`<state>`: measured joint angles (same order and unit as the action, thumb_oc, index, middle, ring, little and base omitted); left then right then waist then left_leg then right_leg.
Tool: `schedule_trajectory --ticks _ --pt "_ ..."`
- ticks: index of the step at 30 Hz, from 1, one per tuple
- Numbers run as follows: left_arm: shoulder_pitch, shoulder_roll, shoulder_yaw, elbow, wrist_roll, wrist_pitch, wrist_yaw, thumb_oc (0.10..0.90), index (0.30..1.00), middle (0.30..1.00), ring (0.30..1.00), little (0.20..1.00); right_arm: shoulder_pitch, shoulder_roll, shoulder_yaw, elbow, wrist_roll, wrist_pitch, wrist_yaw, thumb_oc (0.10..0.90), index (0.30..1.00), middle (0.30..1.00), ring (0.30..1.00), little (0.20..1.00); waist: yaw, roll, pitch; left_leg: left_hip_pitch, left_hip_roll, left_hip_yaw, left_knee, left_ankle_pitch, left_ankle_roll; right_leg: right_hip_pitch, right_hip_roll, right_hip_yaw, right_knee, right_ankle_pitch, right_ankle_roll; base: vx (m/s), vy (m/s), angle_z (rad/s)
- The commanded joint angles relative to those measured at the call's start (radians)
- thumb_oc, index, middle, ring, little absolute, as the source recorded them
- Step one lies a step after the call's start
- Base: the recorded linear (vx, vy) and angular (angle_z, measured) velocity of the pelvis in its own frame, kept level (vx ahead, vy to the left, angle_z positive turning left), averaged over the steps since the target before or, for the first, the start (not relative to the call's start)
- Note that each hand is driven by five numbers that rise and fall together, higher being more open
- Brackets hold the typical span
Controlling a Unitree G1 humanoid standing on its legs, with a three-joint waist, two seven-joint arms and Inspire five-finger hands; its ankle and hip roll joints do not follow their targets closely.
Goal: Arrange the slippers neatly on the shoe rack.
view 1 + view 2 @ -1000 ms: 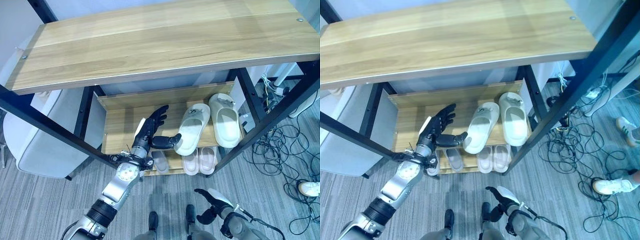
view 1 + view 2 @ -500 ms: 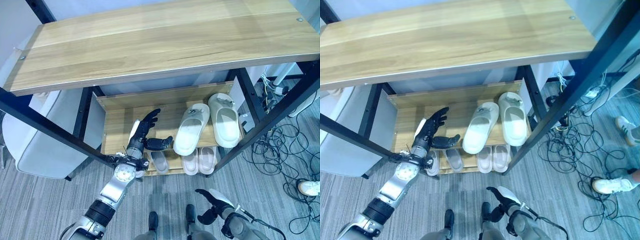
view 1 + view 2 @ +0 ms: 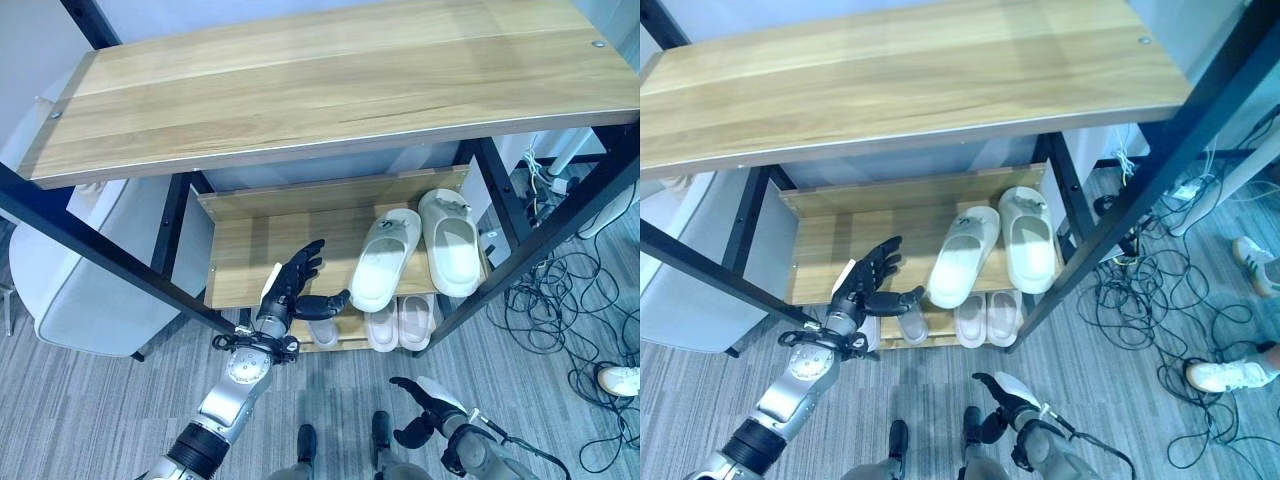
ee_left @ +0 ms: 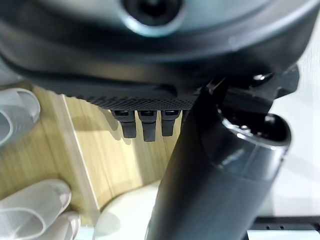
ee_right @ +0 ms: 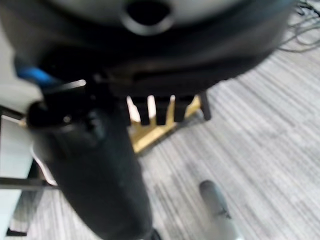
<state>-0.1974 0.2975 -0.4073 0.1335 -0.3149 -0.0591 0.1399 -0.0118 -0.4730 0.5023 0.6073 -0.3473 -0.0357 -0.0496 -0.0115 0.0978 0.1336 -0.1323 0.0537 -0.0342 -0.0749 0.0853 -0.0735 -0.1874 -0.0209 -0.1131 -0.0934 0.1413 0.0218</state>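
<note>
The shoe rack (image 3: pixel 330 85) is holding two pale slippers (image 3: pixel 415 255) on its middle shelf (image 3: pixel 250 255), the left one lying askew with its toe slanting toward its mate. Squaring it probably calls for a gentle push at its heel. On the bottom shelf, more slippers (image 3: pixel 398 322) are sitting in pairs. The left hand (image 3: pixel 292 290) is hovering spread wide at the shelf's front edge, holding nothing. The right hand (image 3: pixel 425 412) is hanging relaxed and empty low over the floor.

You are in an office or lab space: grey striped carpet tile (image 3: pixel 90 400), loose cables (image 3: pixel 565 290) tangled across the floor, a wood-and-black-steel shoe rack (image 3: pixel 330 85).
</note>
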Motion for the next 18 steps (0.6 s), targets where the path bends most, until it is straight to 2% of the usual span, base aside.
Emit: schedule_trajectory --ticks 1,18 --pt "-0.065 -0.016 -0.028 -0.086 -0.027 -0.080 -0.024 0.800 0.900 0.900 0.900 0.900 -0.002 0.020 -0.003 -0.005 0.014 -0.028 -0.032 0.800 0.900 0.900 0.900 0.900 0.017 -0.041 -0.062 -0.066 -0.051 0.012 -0.012 0.013 0.015 0.038 -0.009 -0.002 0.012 -0.165 0.032 0.00 0.000 0.00" --pt "-0.100 -0.080 -0.185 -0.038 -0.070 -0.054 -0.066 0.800 0.900 0.900 0.900 0.900 -0.021 0.015 0.025 0.003 0.022 -0.026 -0.046 0.800 0.900 0.900 0.900 0.900 0.000 -0.037 -0.027 -0.074 -0.049 0.026 -0.012 0.014 0.019 0.016 -0.009 0.014 0.016 -0.154 0.036 -0.01 -0.003 -0.01"
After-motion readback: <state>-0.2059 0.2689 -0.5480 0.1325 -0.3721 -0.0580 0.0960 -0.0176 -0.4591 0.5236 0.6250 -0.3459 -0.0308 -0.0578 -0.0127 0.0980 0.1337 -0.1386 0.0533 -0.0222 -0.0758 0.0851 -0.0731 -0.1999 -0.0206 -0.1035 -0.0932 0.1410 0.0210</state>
